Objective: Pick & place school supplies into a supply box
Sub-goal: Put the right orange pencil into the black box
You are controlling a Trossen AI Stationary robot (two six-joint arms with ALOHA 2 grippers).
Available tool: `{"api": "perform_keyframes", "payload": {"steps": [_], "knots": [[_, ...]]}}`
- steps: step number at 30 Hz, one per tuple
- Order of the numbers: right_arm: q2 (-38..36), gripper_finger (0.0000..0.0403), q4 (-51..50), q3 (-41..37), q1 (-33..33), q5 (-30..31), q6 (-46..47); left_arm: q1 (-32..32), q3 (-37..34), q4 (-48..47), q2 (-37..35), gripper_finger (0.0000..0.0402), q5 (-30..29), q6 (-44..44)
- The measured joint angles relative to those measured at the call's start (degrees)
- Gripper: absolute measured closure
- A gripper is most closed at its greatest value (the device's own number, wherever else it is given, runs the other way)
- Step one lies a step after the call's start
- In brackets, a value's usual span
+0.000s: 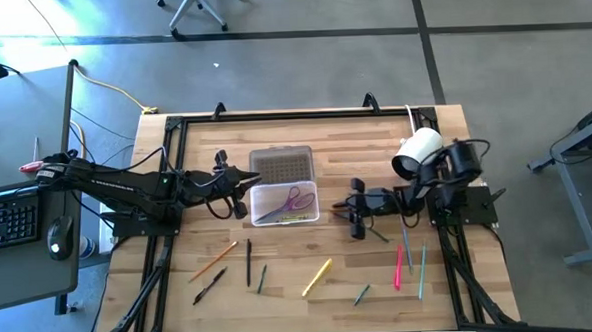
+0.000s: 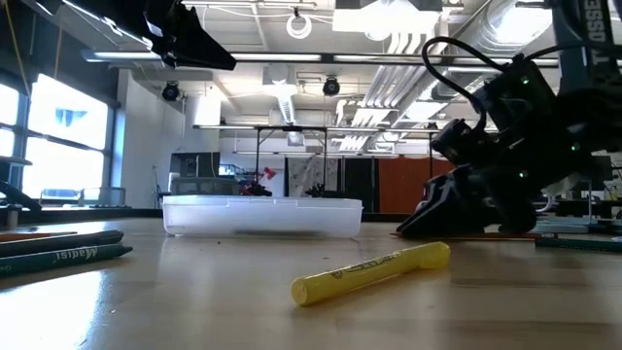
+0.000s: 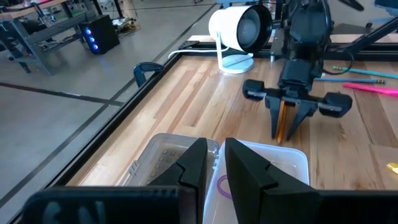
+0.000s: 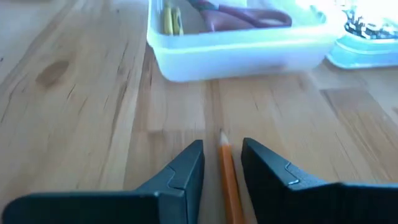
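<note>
One supply box (image 1: 285,203) open on the tabletop (image 1: 305,136), scissors (image 1: 295,198) and a yellow pen (image 4: 168,18) inside.
Right end effector (image 4: 222,163) sits low, just beside the box, fingers narrow on an orange pencil (image 4: 229,180). Left end effector (image 3: 215,167) hovers over the box's lid (image 1: 281,165), nearly closed, holding nothing.

A robotics lab in an open industrial hall is shown: exposed ducts and pipes (image 2: 408,58) are seen under a high ceiling, a polished concrete floor (image 1: 301,56) at twelve o'clock, a keyboard (image 1: 6,219) at nine o'clock beside the wooden workbench (image 1: 322,295).
</note>
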Motion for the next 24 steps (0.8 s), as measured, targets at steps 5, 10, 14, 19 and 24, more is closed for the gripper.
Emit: {"api": "perform_keyframes", "payload": {"steps": [5, 10, 14, 19, 24], "knots": [[5.1, 0.0316, 5.9, 0.8, -0.3, 0.1, -0.1, 0.0, 0.0, 0.0, 0.0, 0.0309, 0.0, 0.0], [6.1, 0.0347, 7.1, 0.7, -0.4, 0.2, -1.4, 0.0, 0.0, 0.0, 0.0, 0.0309, 0.0, 0.0], [6.3, 0.0393, 8.1, 0.7, -0.7, -1.2, -0.9, 0.0, 0.0, -0.1, 0.0, 0.0309, 0.0, 0.0], [6.8, 0.0393, 15.3, 0.5, -1.2, -4.2, 2.7, 0.0, 0.0, -0.1, 0.0, 0.0309, -0.1, 0.0], [1.6, 0.0397, 17.5, 0.6, -0.3, -2.3, 4.0, 0.0, 0.0, -0.1, 0.0, 0.0309, 0.2, 0.0]]}}
